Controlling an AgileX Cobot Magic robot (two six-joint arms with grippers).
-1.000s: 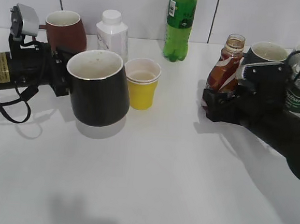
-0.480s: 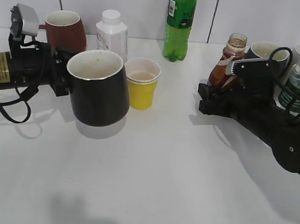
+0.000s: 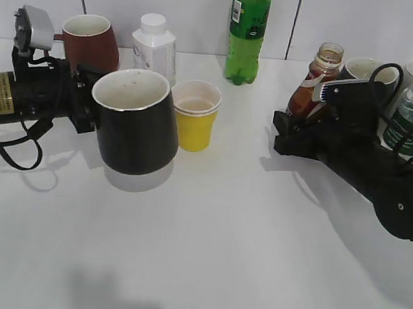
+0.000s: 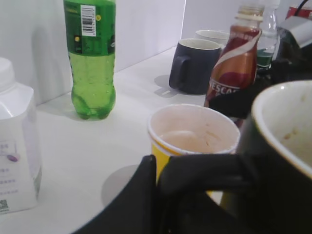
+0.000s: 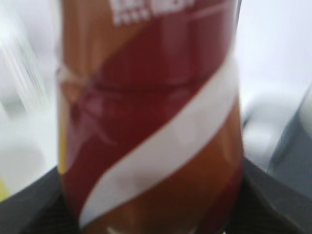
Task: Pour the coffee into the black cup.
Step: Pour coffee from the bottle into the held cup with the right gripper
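While my left gripper [image 3: 81, 105] stayed clamped on the black cup [image 3: 134, 124] by its handle, front left, I logged it rigid, glossy. Farther right, my right gripper [image 3: 298, 126] gripped the coffee bottle [image 3: 312, 88] low: light, squeezable plastic, uncapped, spill-prone.

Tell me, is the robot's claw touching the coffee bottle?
Touching. In the right wrist view the Nescafe coffee bottle fills the frame, with the right gripper's dark fingers pressed against both its sides, no gap visible.

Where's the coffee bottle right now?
In the exterior view the coffee bottle stands at the right rear of the table, between the right gripper's fingers, just left of the dark grey mug.
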